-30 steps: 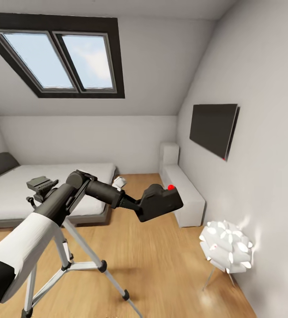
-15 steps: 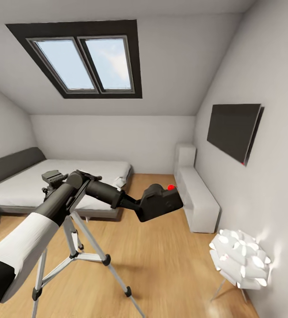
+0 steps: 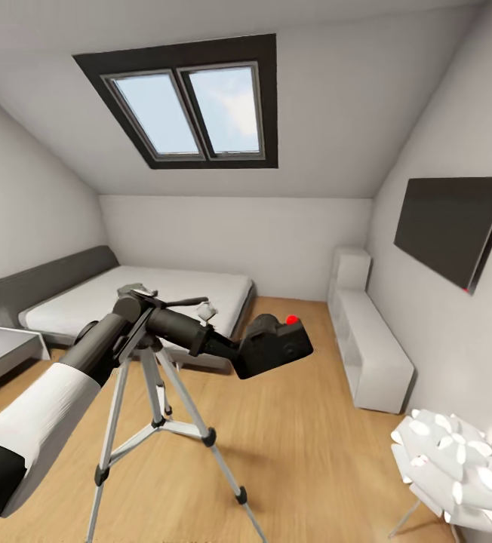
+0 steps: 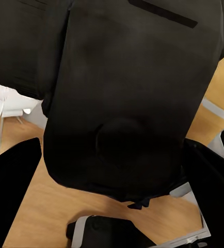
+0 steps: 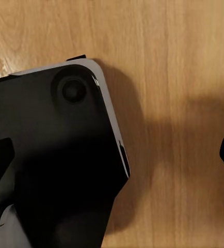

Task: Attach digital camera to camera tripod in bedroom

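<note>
Item: digital camera (image 3: 275, 347), black, red button up, pinched in the left claw (image 3: 240, 353) and carried level just right of the camera tripod (image 3: 155, 377), apparently so its base can meet the tripod head (image 3: 136, 292). Tripod stands on the wood floor (image 3: 314, 445) before the bed (image 3: 155, 298). Right claw (image 5: 112, 170): 2 dark fingertips well apart over floor, nothing between. Change over 1 s: the camera view has swung, so the tripod now sits nearer centre; arm pose unchanged.

Left arm (image 3: 65, 392): black shoulder end, white tapered sleeve, dark grey cylindrical forearm, matte black wrist link
</note>
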